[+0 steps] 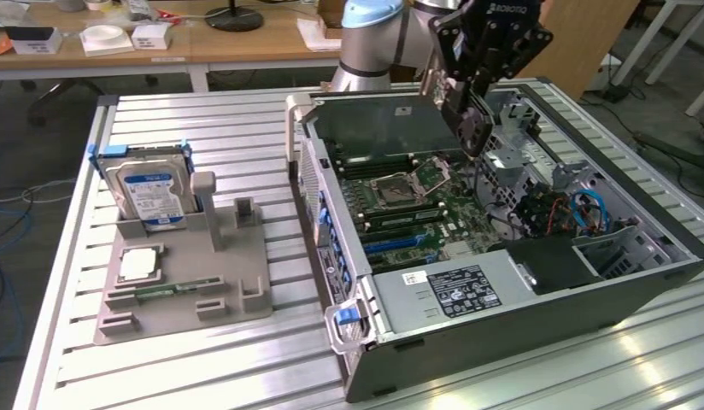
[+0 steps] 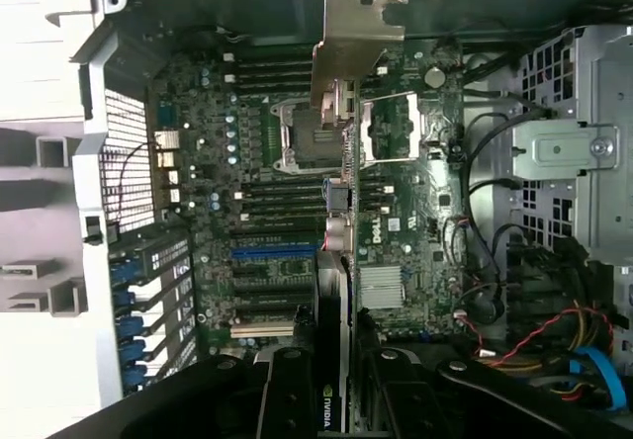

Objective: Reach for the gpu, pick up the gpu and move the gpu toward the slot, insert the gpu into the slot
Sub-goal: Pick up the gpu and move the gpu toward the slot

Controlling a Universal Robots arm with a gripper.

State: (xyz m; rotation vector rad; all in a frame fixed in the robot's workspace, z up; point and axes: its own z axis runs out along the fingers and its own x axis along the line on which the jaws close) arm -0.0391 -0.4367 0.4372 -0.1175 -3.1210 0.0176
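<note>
In the wrist view the gpu [image 2: 345,177] shows edge-on as a thin dark card with a silver metal bracket at its far end. My gripper [image 2: 339,385] is shut on its near end, one black finger on each side. In the exterior view the gripper [image 1: 475,113] hangs over the far part of the open computer case [image 1: 489,329], and the gpu [image 1: 477,137] shows as a dark piece just below it, above the motherboard. The expansion slots, one of them blue [image 2: 273,253], lie on the board toward the case's rear wall. The card is clear of them.
A grey fixture tray [image 1: 175,256] on the exterior view's left carries a blue-labelled hard drive [image 1: 151,195], a processor chip [image 1: 139,263] and a green memory stick [image 1: 161,291]. Inside the case are a drive cage [image 2: 569,147], red and blue cables [image 2: 569,355] and the processor socket [image 2: 302,137].
</note>
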